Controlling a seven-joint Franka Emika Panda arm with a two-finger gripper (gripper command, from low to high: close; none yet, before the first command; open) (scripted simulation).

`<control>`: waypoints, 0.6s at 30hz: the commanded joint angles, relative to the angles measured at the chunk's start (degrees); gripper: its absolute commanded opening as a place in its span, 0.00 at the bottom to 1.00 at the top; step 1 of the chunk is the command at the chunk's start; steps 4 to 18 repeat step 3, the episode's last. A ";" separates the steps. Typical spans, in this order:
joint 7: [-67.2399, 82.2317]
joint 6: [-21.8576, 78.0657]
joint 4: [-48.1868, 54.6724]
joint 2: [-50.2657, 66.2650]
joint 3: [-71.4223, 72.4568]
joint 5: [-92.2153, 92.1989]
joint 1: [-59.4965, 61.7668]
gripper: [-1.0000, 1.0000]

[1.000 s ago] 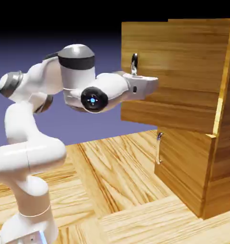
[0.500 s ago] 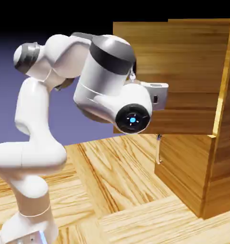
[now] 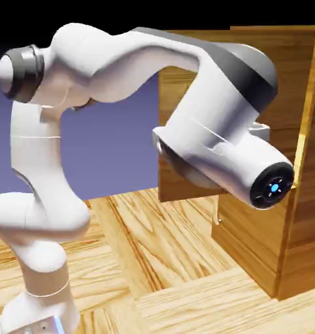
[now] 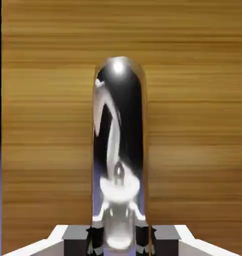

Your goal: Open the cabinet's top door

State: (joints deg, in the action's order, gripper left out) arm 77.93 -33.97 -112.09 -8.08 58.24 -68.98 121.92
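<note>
In the hand view, the claw [image 4: 117, 239] is seen clamped tight on the silver handle [image 4: 119, 150], which is backed by the top door [image 4: 193, 125]. In the exterior view, that door [image 3: 176, 111] is swung partly out from the cabinet [image 3: 297, 215], which stands on the counter [image 3: 166, 261].

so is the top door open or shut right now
Open, partway. In the exterior view the top door stands swung out from the cabinet, its free edge well off the front, with the pincer shut on its silver handle.
</note>
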 commanded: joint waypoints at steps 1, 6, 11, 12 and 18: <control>-0.56 -0.78 1.13 2.08 0.68 1.10 -0.31 0.00; -1.72 -2.23 3.33 6.22 1.85 3.34 -1.13 0.00; -1.72 -2.23 3.33 6.22 1.85 3.34 -1.13 0.00; -1.72 -2.23 3.33 6.22 1.85 3.34 -1.13 0.00; -1.72 -2.23 3.33 6.22 1.85 3.34 -1.13 0.00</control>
